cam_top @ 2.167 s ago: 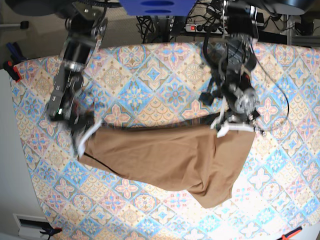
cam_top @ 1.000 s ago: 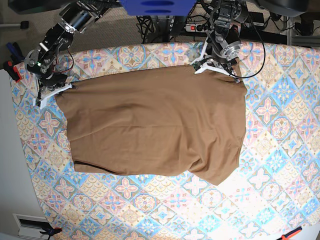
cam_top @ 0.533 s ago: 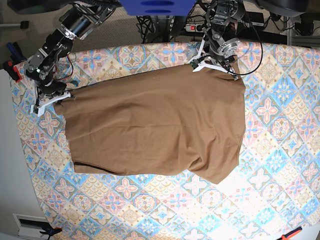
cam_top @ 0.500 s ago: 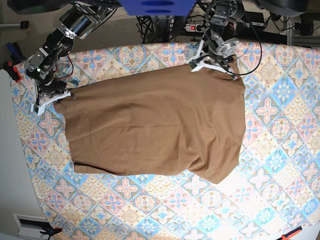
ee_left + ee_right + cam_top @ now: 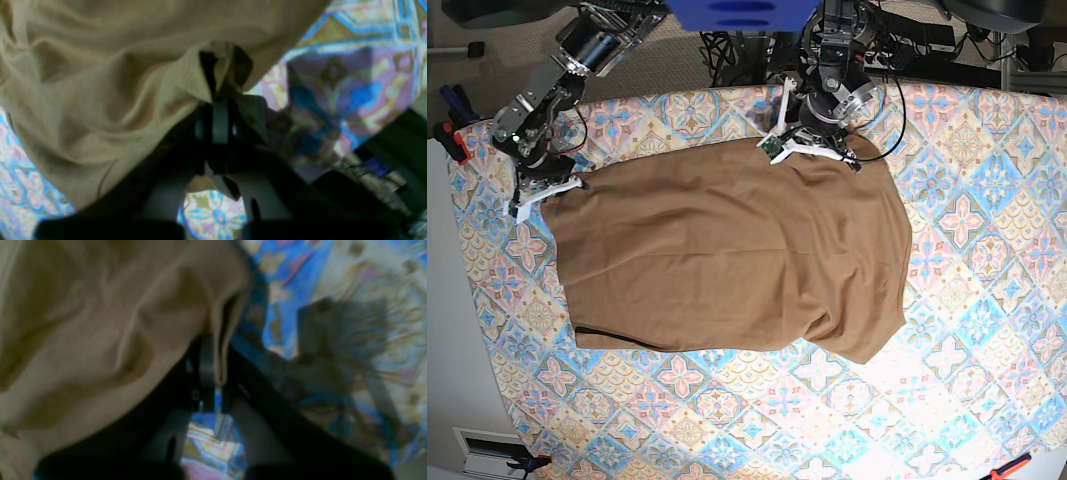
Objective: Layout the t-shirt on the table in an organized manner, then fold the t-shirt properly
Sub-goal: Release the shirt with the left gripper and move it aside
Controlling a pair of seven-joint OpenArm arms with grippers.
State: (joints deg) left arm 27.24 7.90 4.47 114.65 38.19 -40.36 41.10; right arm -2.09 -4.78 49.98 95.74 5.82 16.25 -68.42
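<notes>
The tan-brown t-shirt lies spread over the patterned table, with a loose bulge at its near right corner. My left gripper is shut on the shirt's far edge, right of centre. The left wrist view shows its jaws pinching a bunched fold of the t-shirt. My right gripper is shut on the shirt's far left corner. In the right wrist view a hem fold of the t-shirt sits clamped in that gripper.
Cables and a power strip lie beyond the table's far edge. Clamps grip the cloth at the left edge and an orange one at the near right. A white ledge runs along the left side.
My left gripper has dragged the shirt's far right corner leftward, narrowing the far edge. My right gripper has moved left and toward the table's far edge with its corner. Both stay shut.
</notes>
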